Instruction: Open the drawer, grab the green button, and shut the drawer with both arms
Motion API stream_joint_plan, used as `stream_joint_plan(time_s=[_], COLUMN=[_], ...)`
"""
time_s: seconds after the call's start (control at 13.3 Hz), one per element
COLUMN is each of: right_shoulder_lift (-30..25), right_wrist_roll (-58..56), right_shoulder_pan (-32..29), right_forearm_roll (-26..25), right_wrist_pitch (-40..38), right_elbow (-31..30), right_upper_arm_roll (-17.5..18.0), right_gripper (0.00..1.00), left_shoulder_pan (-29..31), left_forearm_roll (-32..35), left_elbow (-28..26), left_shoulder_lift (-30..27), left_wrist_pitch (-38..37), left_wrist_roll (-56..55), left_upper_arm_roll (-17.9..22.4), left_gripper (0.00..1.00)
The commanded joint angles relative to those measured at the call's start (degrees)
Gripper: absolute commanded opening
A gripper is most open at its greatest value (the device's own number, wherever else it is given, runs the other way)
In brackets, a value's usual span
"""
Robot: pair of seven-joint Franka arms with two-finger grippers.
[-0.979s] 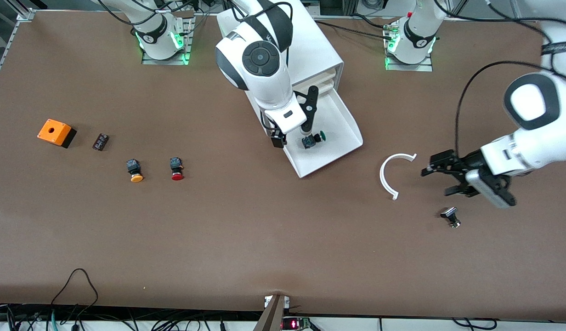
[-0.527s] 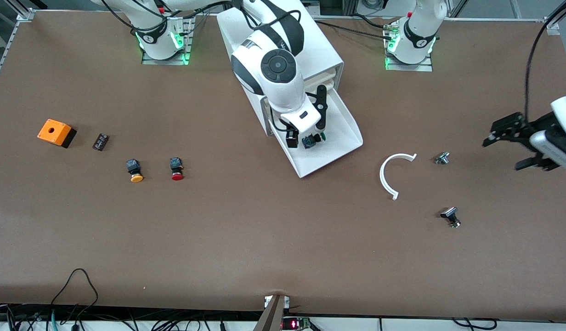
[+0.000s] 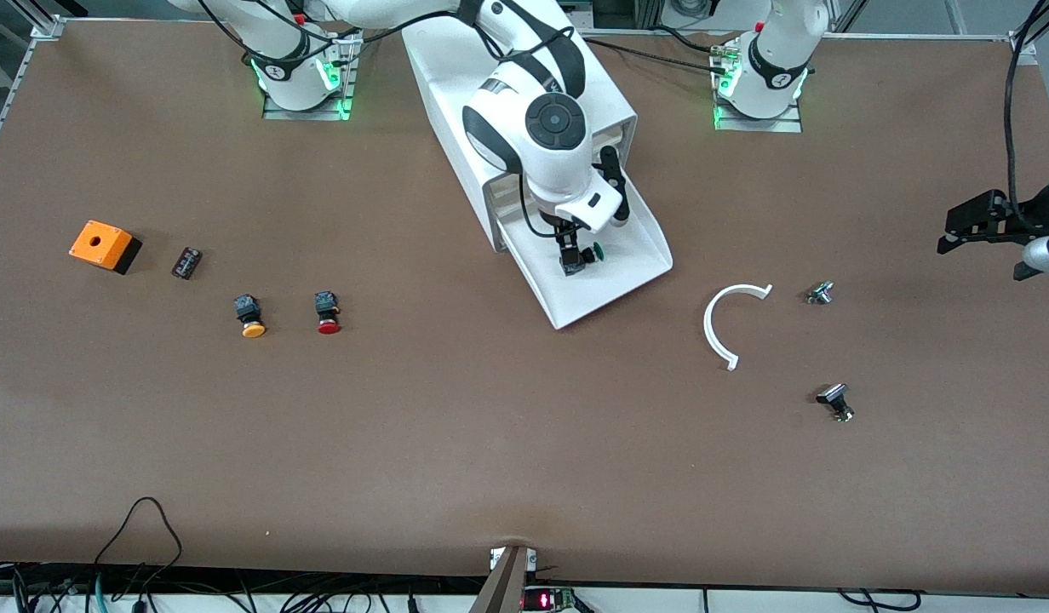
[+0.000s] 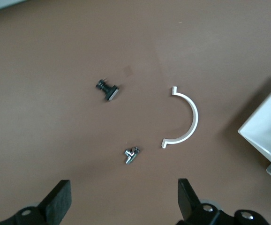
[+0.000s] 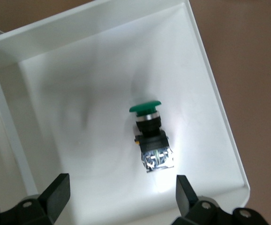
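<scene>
**A:** What is on the brown tabletop (image 3: 456, 443), starting from the right arm's end?

**B:** An orange box (image 3: 104, 245) with a hole in its top. Beside it lies a small dark chip (image 3: 186, 262), then an orange-capped button (image 3: 250, 316) and a red-capped button (image 3: 327, 312), each on its side and apart from the other.

**A:** And in the middle?

**B:** A white cabinet (image 3: 524, 85) of stacked drawers. A lower drawer (image 3: 614, 285) is pulled out toward the front camera. The green button (image 3: 581, 256) lies on its side on the drawer floor, green cap toward the left arm's end, black body toward the right arm's end.

**A:** Where is the right claw?

**B:** The right claw (image 3: 570, 254) hangs over the open drawer, directly above the green button. In the right wrist view its two black fingers (image 5: 56, 192) stand wide apart, one at each side of the button (image 5: 151, 138), touching nothing.

**A:** And past the cabinet?

**B:** A white half-ring (image 3: 725, 319) lies flat on the tabletop. Near it is a small metal part (image 3: 819, 294), and nearer the front camera a black knob-like part (image 3: 835, 400).

**A:** The left claw?

**B:** The left claw (image 3: 980, 234) is up in the air at the left arm's end of the tabletop, fingers spread, holding nothing. The left wrist view looks down on the half-ring (image 4: 184, 117) and both small parts.
</scene>
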Motion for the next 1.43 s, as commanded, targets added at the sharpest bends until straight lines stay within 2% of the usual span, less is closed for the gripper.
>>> stream_joint_plan(time_s=[0.0, 0.23, 0.45, 0.83, 1.36], right_shoulder_lift=[2.37, 4.74, 6.15, 7.12, 7.29], right_wrist_roll=[-0.8, -0.71, -0.44, -0.44, -0.62], right_shoulder_pan=[0.44, 0.44, 0.36, 0.36, 0.18], right_forearm_roll=[-0.84, -0.93, -0.93, -1.01, -1.89], right_wrist_pitch=[1.67, 4.04, 6.23, 7.65, 8.26], right_elbow=[1.76, 1.76, 1.85, 1.93, 3.25], right_upper_arm_roll=[-0.1, -0.1, -0.1, -0.27, -0.54], right_gripper=[1.0, 1.0, 1.0, 1.0, 1.0], left_shoulder_pan=[-2.77, -3.3, -4.09, -4.8, -4.18], left_forearm_roll=[4.33, 4.69, 4.43, 2.58, 0.47], left_elbow=[-0.05, -5.22, -9.01, -9.63, -8.58], left_shoulder_lift=[-0.66, -4.08, -6.81, -7.26, -6.38], left_wrist_pitch=[-1.55, -1.37, -0.94, -0.93, -1.46], left_wrist_roll=[-9.87, -17.61, -18.25, -18.25, -18.07], left_upper_arm_roll=[-0.15, 0.2, 0.9, 3.62, 3.36], left_gripper=[1.0, 1.0, 1.0, 1.0, 1.0])
